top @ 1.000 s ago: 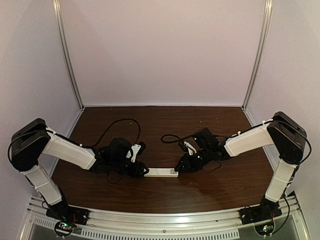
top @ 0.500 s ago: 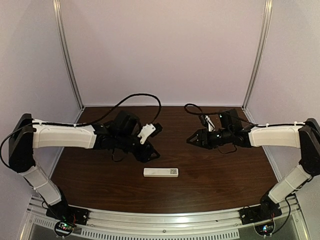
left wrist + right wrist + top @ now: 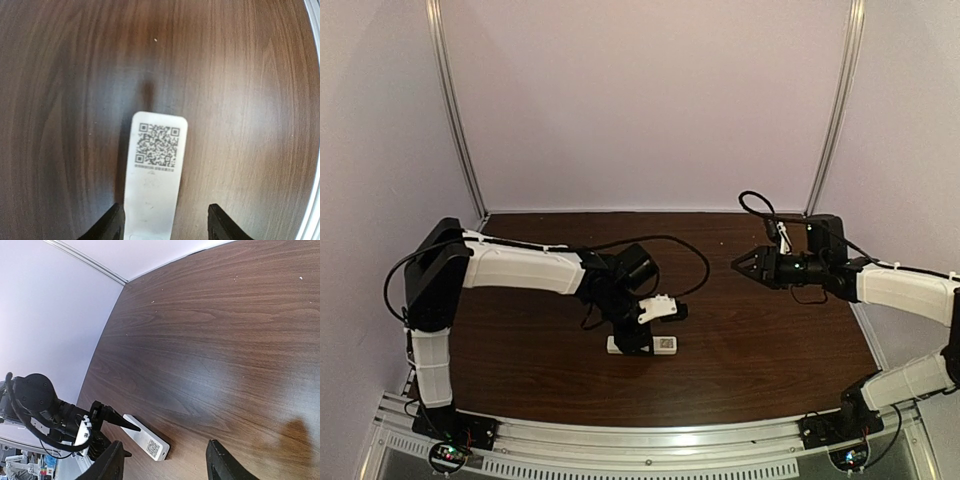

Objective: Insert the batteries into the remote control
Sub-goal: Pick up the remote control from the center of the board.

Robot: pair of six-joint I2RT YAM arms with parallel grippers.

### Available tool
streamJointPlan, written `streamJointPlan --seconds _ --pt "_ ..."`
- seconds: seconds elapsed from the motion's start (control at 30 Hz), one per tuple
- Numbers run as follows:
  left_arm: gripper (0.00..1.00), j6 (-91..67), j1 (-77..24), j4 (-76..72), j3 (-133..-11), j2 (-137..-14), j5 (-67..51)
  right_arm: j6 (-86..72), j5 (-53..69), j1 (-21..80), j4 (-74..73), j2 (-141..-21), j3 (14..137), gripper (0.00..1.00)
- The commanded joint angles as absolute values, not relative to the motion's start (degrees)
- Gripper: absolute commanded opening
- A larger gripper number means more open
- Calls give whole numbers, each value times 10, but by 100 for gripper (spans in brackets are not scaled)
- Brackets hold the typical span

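Note:
The remote control (image 3: pixel 662 345) is a slim white bar lying flat on the dark wooden table (image 3: pixel 760 350), near the front centre. The face turned up is plain, with a QR label at its right end (image 3: pixel 156 145). No buttons or screen show. My left gripper (image 3: pixel 632 338) is open and low over the remote's left half, with its fingers (image 3: pixel 113 226) on either side of the bar (image 3: pixel 152 200). My right gripper (image 3: pixel 744 263) is open and empty, held above the table at the back right, far from the remote (image 3: pixel 148 440). The batteries are not in view.
White walls with metal corner posts (image 3: pixel 455 110) close off the back and sides. A metal rail (image 3: pixel 640 440) runs along the front edge. A black cable (image 3: pixel 692 262) loops from the left arm over the middle of the table. The left gripper (image 3: pixel 107 418) shows in the right wrist view.
Both grippers were at the remote's ends a second ago, then lifted away. The left gripper has come back down over the remote. The right gripper has drawn further back and right.

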State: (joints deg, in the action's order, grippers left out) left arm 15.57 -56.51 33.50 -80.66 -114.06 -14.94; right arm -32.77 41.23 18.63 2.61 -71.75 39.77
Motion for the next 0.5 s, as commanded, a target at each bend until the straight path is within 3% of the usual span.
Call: streamJointPlan --seconds 0.0,0.4,0.47 --pt "58 205 -570 371 -846 -1172 -139 -327 428 180 35 -704 378 57" --pt "51 229 -579 394 -894 -1221 -94 -327 438 177 45 -698 364 57" --pt "46 232 -580 395 -898 -1225 -92 -325 441 176 45 -697 363 57"
